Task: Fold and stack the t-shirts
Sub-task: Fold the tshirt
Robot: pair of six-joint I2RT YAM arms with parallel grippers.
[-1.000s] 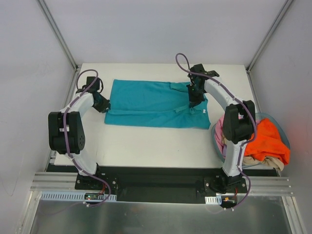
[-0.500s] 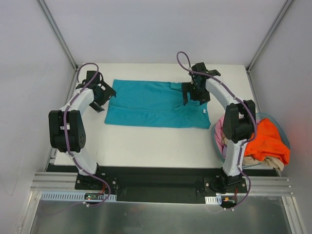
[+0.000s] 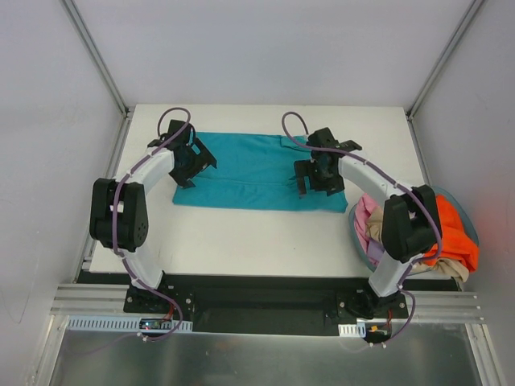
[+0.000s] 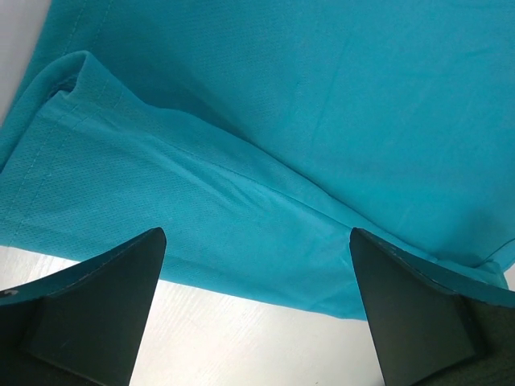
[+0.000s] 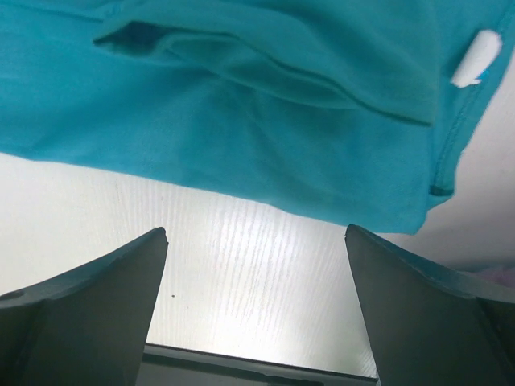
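Note:
A teal t-shirt (image 3: 257, 170) lies flat on the white table (image 3: 241, 237), folded into a long strip with a lengthwise fold line. My left gripper (image 3: 195, 165) hovers open over its left end; in the left wrist view the shirt (image 4: 322, 96) fills the frame and its near hem runs between the spread fingers (image 4: 96, 305). My right gripper (image 3: 318, 178) hovers open over the shirt's right part. The right wrist view has the shirt (image 5: 241, 121), its white neck tag (image 5: 475, 58) and bare table (image 5: 241, 281) between the fingers (image 5: 88, 314). Neither gripper holds anything.
A round blue-grey basket (image 3: 354, 229) sits at the table's right edge beside the right arm. It holds an orange shirt (image 3: 455, 233), a pink one (image 3: 372, 211) and a tan one (image 3: 438, 265). White walls stand on the table's left, back and right.
Both grippers opened and let go of the teal shirt, which now lies flat. The left gripper moved right over the shirt's left end. The right gripper drew slightly nearer.

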